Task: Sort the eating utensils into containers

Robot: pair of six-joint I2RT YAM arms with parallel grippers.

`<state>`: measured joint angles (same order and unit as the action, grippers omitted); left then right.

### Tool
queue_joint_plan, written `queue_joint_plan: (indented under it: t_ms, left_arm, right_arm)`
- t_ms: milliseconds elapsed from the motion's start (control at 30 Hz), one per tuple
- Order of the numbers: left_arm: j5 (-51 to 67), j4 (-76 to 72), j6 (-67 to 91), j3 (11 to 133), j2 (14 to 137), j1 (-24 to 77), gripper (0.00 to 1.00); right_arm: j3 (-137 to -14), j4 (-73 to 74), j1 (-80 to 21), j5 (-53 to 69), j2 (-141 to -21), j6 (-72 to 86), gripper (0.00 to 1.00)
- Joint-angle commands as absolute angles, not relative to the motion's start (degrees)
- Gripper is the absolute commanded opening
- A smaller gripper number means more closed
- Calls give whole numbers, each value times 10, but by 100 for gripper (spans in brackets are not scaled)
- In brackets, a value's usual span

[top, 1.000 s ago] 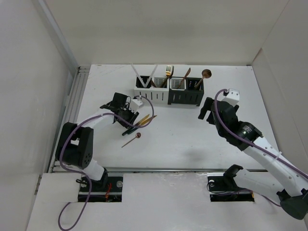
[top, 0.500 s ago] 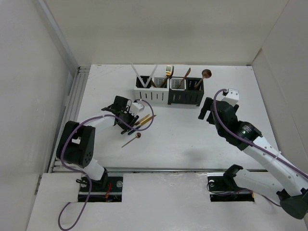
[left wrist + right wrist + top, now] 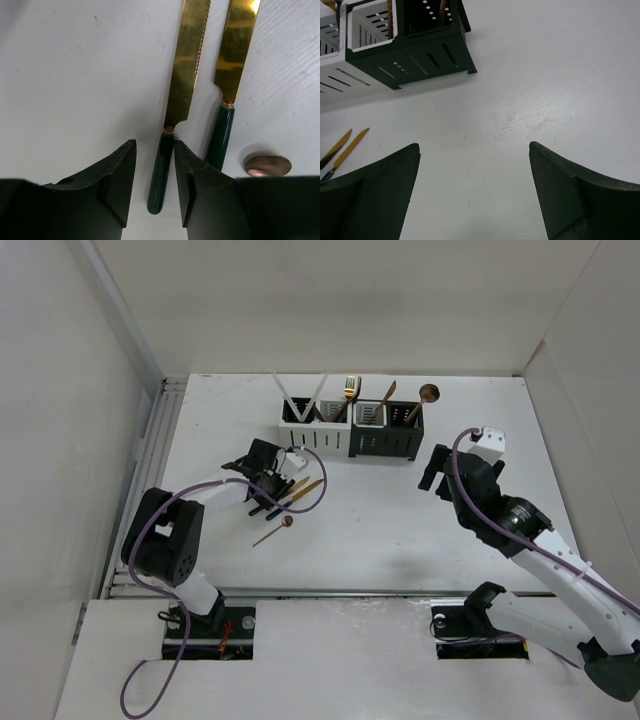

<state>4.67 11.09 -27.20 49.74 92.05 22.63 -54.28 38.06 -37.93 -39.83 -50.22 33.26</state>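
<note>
Up in the upper middle of the overhead view the containers (image 3: 350, 432) stand as a joined row, two white caddies on the left and two black on the right; white sticks (image 3: 286, 396) lean out of the leftmost one, a gold fork (image 3: 350, 388) stands around the middle of the row, and a copper spoon (image 3: 428, 393) pokes out of the far right black one. Left of centre, below the row, two gold knives with dark green handles lie side by side on the white surface (image 3: 380, 530). A second copper spoon (image 3: 272, 532) lies just beneath them. The left arm (image 3: 200, 498) reaches in from the lower left and sits low over those knives. In its wrist view the left arm's fingers (image 3: 117, 180) straddle the handle of the left knife (image 3: 185, 65). They are parted only narrowly; a sliver of gap shows on one side, so they are not clamped on it. The right knife (image 3: 235, 50) lies just beside it, outside the fingers, with the spoon's bowl (image 3: 268, 165) at the lower right of that frame. The right arm (image 3: 510, 525) hangs at the right of the overhead view, just below the right end of the row; the right arm's fingers (image 3: 375, 190) are spread wide and grasp nothing. Bare surface lies between them, and the black caddy (image 3: 420, 55) sits at the upper left of its frame.
</note>
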Motion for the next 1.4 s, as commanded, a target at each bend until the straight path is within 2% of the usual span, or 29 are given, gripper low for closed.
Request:
queue_joint_plan:
  t_ms: [0, 100, 167, 267, 300, 500, 733, 1000, 1100, 1200, 1367]
  left_arm:
    - [26, 218, -298, 458, 931, 221, 33]
    - [54, 236, -304, 471, 939, 221, 33]
    - [68, 242, -304, 479, 958, 221, 23]
    - [95, 242, -291, 494, 969, 221, 2]
    - [95, 242, -286, 494, 969, 221, 0]
    - [79, 236, -266, 525, 943, 201, 0]
    - [87, 257, -266, 578, 850, 201, 0]
    - [167, 272, -317, 625, 710, 201, 0]
    - [207, 203, -268, 650, 695, 201, 0]
    - [238, 130, -197, 699, 710, 228, 0]
    - [279, -67, -126, 786, 838, 272, 0]
  right_arm:
    - [-545, 387, -383, -418, -482, 336, 94]
    - [-539, 387, -383, -424, -476, 336, 94]
    - [-539, 387, -383, -424, -476, 341, 94]
    - [-539, 394, -383, -424, -476, 341, 94]
    - [-539, 394, -383, -424, -470, 346, 94]
    - [-526, 394, -383, -434, -453, 346, 94]
    - [-509, 374, -383, -434, -453, 341, 94]
    - [-497, 280, -383, -414, -463, 294, 96]
    - [-514, 232, -383, -403, -494, 267, 99]
    - [-541, 193, -337, -360, -526, 244, 99]
    - [-565, 168, -258, -284, -598, 232, 99]
